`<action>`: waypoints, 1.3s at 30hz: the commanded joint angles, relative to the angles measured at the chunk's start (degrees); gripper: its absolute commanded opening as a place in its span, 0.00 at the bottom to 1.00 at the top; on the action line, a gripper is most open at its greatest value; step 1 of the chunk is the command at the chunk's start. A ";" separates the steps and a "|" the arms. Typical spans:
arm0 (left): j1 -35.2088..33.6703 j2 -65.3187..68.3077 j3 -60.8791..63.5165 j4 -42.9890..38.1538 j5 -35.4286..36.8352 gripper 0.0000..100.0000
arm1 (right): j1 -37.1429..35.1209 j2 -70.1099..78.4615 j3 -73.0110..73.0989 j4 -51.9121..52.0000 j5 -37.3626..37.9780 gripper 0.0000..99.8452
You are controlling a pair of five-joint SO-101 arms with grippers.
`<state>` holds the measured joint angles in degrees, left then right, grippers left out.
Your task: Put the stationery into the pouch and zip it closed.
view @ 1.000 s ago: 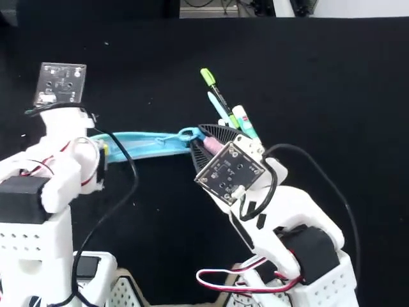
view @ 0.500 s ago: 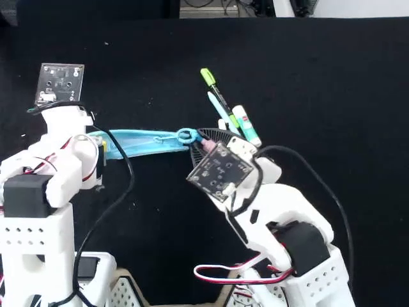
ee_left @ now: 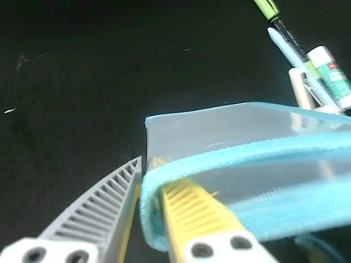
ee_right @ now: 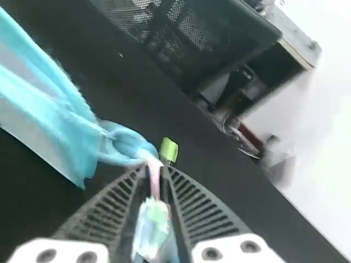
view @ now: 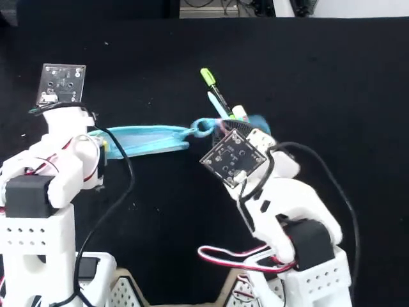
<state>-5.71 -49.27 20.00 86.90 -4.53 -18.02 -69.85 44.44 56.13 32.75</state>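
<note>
Pouch of turquoise mesh (view: 144,141) is held stretched across the left-centre of the high view, above the black table (view: 319,77). Left gripper (ee_left: 147,164) has its grey and yellow jaws clamped on the pouch's end corner, probably to anchor it. Right gripper (ee_right: 154,172), at mid-frame in the high view, has its jaws together on a small pink tab tied to the turquoise zip-pull loop (ee_right: 123,148). Holding both ends likely keeps the fabric taut so the slider can run. Stationery is not yet inside. The green-capped marker (view: 209,80), pale blue pen (view: 216,102) and white glue stick with green label (ee_left: 332,74) lie clustered on the table just above and right of the loop, near the pouch's zip end.
</note>
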 commanded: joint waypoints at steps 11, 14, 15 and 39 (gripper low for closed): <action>-0.48 0.35 2.42 0.09 -0.35 0.03 | -6.59 -0.48 -12.35 10.64 -3.52 0.01; -0.48 0.35 2.51 0.26 -0.35 0.03 | -6.51 0.66 -16.48 17.14 -8.53 0.09; -0.48 0.35 2.51 0.35 -0.35 0.03 | -6.51 1.98 -17.19 19.08 -10.11 0.12; -0.66 0.35 6.11 0.00 -0.35 0.03 | 13.27 48.75 0.48 -12.92 -24.53 0.15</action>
<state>-5.98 -49.36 23.16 86.81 -4.79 -6.07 -25.98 46.02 47.96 7.87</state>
